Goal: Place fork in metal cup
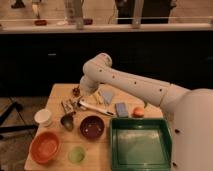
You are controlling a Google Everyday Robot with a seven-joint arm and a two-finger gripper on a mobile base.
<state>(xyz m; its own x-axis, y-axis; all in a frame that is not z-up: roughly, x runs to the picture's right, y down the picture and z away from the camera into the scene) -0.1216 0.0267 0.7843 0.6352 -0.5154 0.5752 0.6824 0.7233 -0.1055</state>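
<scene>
The metal cup [67,121] is small, dull grey and tapered. It stands at the table's left, between the white cup [43,117] and the maroon bowl [92,127]. A small slim pale item that looks like the fork [66,106] lies just behind the metal cup. My gripper [78,101] hangs well above the table near that item, at the end of the white arm [125,82] that reaches in from the right. The arm's end partly hides the spot.
A long white-handled utensil [98,108] lies right of the gripper. A blue-grey block [121,109] and an orange fruit [138,112] sit beyond it. A green tray [140,145] fills the front right. An orange bowl [45,147] and a pale green cup [76,154] stand at the front left.
</scene>
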